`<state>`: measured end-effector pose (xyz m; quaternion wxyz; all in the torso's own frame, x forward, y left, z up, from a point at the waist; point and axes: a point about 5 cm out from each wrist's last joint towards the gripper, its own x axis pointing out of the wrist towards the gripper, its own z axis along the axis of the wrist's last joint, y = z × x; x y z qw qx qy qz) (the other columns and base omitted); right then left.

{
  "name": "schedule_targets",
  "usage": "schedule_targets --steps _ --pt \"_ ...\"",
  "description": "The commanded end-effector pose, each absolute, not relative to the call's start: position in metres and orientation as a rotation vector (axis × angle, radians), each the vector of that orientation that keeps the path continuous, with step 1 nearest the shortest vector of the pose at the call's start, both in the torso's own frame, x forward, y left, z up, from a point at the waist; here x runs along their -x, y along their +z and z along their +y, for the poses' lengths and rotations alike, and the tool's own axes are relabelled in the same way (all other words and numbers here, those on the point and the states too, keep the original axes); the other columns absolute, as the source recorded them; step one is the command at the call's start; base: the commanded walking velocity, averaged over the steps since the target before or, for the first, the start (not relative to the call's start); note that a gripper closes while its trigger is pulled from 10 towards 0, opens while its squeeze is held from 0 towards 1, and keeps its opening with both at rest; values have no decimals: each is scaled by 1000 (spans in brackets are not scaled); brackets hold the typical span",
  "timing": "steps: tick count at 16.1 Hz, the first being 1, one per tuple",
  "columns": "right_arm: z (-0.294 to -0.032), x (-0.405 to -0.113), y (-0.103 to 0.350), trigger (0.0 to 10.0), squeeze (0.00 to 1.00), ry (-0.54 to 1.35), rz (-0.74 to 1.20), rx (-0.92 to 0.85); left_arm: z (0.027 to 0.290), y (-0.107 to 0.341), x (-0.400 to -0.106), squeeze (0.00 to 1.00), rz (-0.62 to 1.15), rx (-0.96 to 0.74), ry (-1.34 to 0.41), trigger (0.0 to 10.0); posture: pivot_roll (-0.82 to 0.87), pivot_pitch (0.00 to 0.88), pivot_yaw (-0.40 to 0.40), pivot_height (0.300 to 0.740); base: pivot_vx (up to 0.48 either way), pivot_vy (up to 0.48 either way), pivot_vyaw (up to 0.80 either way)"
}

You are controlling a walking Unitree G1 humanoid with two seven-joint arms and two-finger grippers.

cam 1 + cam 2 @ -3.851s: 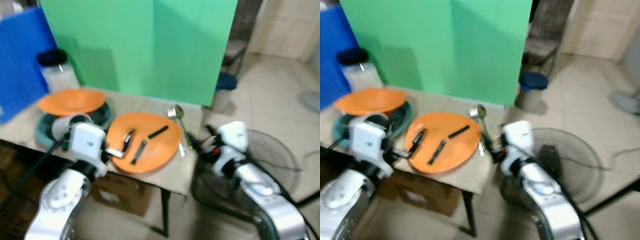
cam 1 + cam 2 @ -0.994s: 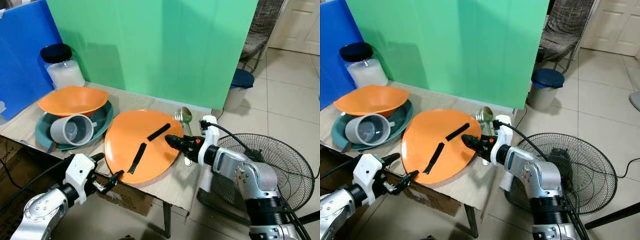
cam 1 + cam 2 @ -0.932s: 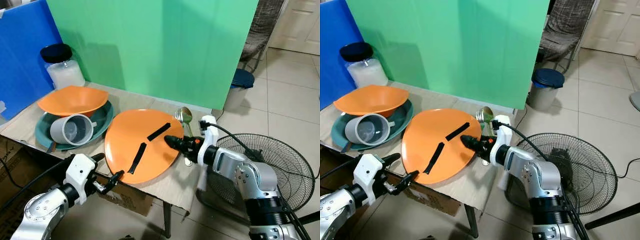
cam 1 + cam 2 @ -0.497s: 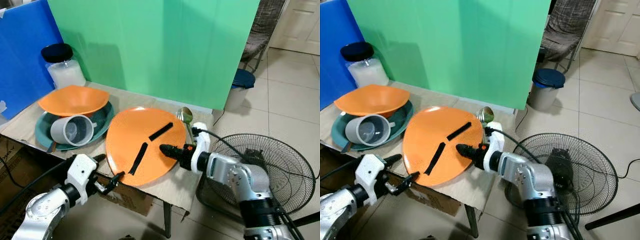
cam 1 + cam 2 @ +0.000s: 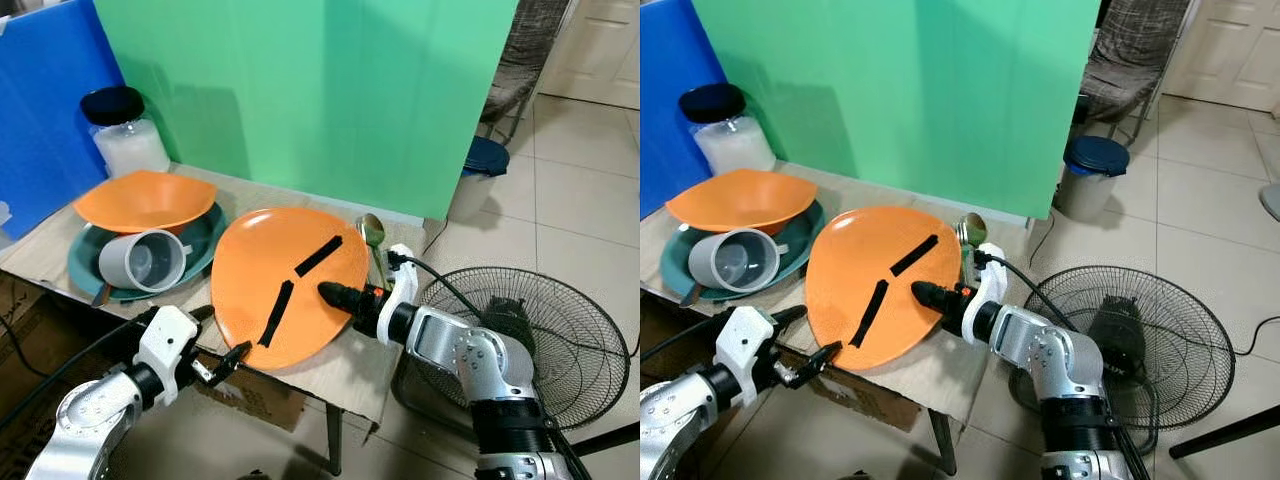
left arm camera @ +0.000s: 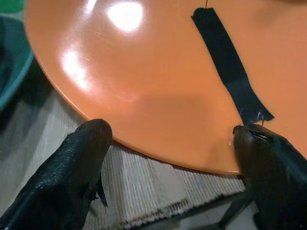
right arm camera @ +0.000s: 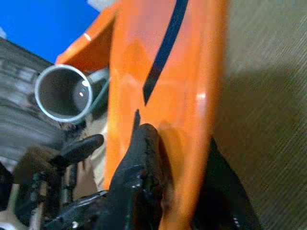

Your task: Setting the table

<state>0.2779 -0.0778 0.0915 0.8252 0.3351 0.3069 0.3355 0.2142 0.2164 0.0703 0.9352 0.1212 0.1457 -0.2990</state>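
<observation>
Right claw (image 5: 332, 293) grips the tilted orange plate (image 5: 262, 272); left claw (image 5: 222, 345) gapes below; no writing legible.

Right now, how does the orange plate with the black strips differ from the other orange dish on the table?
The orange plate is wide and nearly flat; the orange bowl is deeper and smaller. The plate bears two black strips, the bowl is plain. The plate is tilted, its right edge lifted in the right pincer, while the bowl sits nested in a teal dish beside a grey mug. Both share the same glossy orange.
</observation>
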Motion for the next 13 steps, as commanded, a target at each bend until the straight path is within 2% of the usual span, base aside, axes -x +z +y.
schedule_targets --steps 1,4,7,10,13 --pt "-79 -278 98 0 0 704 627 -742 219 76 -218 0 270 -260 -585 10000 164 0 40 740 0 0 0" --pt "-83 -280 106 0 0 690 593 -831 218 94 -225 0 187 -249 -564 10000 164 0 42 740 0 0 0" --pt "-87 -280 112 0 0 670 563 -837 214 115 -228 0 93 -251 -568 10000 156 0 49 740 0 0 0" --pt "-109 -284 134 0 0 575 426 -789 190 156 -225 0 -59 -223 -642 10000 151 0 50 740 0 0 0" --pt "-142 -269 175 0 0 518 222 -726 165 176 -222 0 -125 -151 -652 10000 144 0 50 740 0 0 0"
